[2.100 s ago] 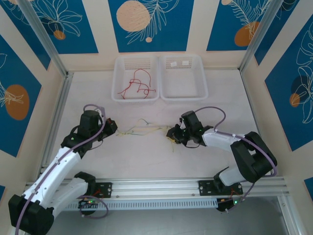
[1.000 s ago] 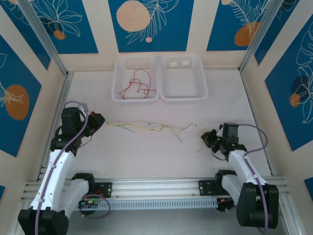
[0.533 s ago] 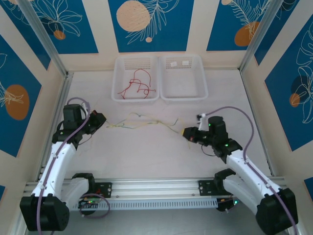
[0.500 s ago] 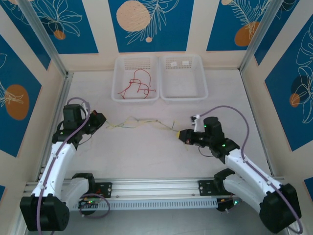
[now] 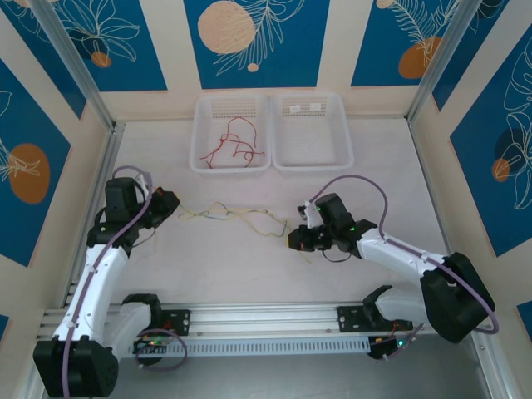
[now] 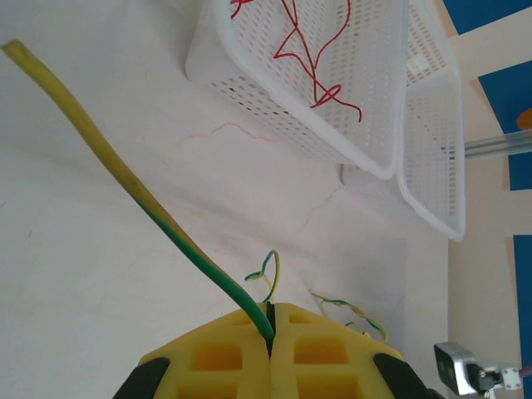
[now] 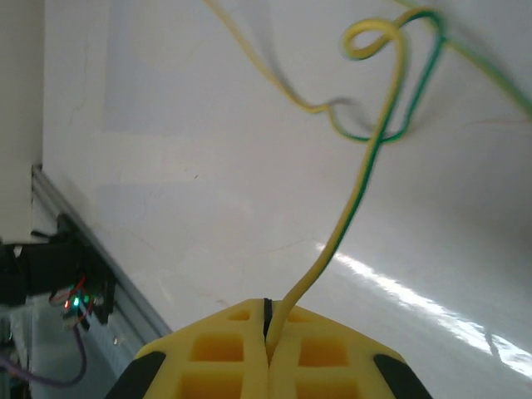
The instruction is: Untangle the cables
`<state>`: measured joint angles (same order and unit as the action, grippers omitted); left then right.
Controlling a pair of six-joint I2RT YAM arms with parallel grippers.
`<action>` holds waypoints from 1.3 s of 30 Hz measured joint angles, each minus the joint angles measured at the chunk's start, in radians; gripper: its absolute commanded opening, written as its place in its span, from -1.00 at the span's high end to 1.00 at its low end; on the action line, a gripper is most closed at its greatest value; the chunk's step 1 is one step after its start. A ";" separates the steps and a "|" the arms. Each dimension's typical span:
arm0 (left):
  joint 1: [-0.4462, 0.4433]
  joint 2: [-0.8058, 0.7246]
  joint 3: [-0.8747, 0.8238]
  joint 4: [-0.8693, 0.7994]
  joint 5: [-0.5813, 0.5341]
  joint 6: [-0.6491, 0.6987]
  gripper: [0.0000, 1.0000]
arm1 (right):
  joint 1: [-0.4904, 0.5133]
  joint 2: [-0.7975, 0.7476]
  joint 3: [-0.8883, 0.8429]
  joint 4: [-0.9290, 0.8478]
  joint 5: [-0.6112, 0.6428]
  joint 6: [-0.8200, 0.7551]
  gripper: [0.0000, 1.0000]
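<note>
Cables [image 7: 357, 191] — perhaps four, two baskets [image 5: 312, 137]

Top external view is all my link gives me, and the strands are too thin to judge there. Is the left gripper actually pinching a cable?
Observer: Yes. The left wrist view shows the left gripper shut on a yellow-green cable that comes out of the seam between its yellow pads.
Operator: And the right side?
Observer: The right wrist view shows the right gripper shut on a looped yellow-green cable, which curls into a small loop a little beyond the pads.
</note>
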<state>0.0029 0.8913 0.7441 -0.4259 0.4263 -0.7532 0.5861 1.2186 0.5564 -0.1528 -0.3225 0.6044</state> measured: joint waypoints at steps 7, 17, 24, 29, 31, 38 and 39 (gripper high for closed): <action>0.000 0.016 0.000 0.044 0.033 -0.023 1.00 | 0.150 0.017 -0.001 0.156 -0.168 -0.056 1.00; -0.003 -0.001 -0.006 0.098 0.090 -0.044 1.00 | 0.191 0.317 0.176 0.212 -0.071 -0.078 0.97; -0.014 -0.011 -0.008 0.109 0.116 -0.052 1.00 | 0.303 0.418 0.290 0.229 0.081 -0.075 0.43; -0.018 -0.011 -0.013 0.108 0.116 -0.048 1.00 | 0.348 0.385 0.287 0.241 0.198 -0.092 0.06; -0.018 -0.011 -0.013 0.107 0.114 -0.045 1.00 | 0.359 0.321 0.254 0.243 0.261 -0.113 0.02; -0.021 -0.011 -0.014 0.100 0.104 -0.014 1.00 | 0.383 -0.121 0.038 0.236 0.397 -0.244 -0.01; -0.021 -0.011 -0.015 0.101 0.105 -0.010 1.00 | 0.383 -0.199 0.002 0.233 0.410 -0.264 -0.08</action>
<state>-0.0181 0.8803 0.7288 -0.3252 0.5312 -0.7631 0.9688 1.0199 0.5583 0.0807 0.0872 0.3401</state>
